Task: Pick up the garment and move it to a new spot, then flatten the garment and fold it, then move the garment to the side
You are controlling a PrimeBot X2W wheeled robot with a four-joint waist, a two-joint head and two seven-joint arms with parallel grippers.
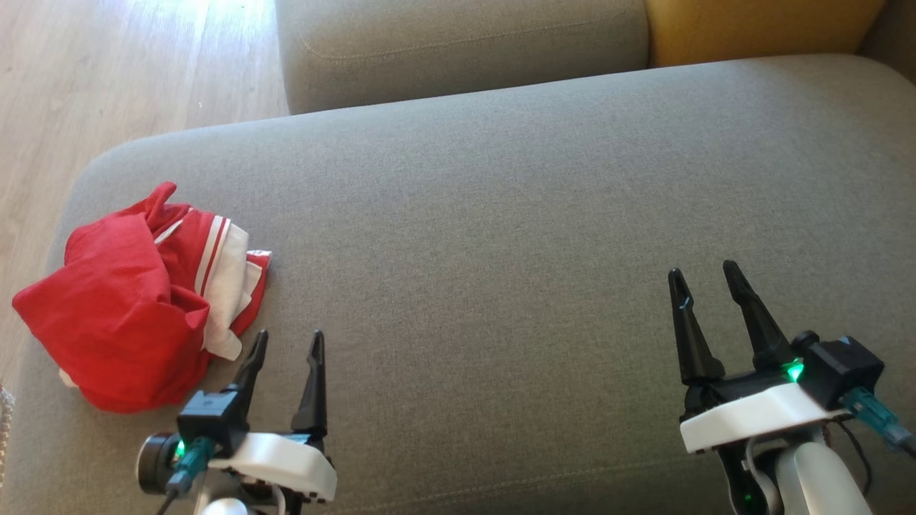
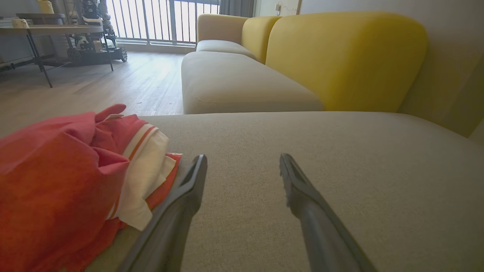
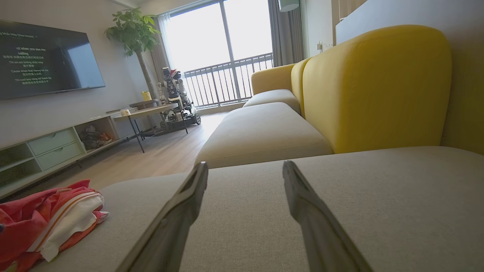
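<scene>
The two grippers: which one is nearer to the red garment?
The left gripper: it stands open just beside the garment, at its white-striped edge, while the right gripper is far off across the grey cushion.

**Bright daylight, blown-out window**

Sun pours through the balcony window point(image 3: 227, 49), overexposed to white, and a glare patch washes the floor point(image 1: 215, 28). Shadows are soft. Wrist views bow at the edges, and the left tool point(image 2: 242, 156) blurs near the lens.
</scene>
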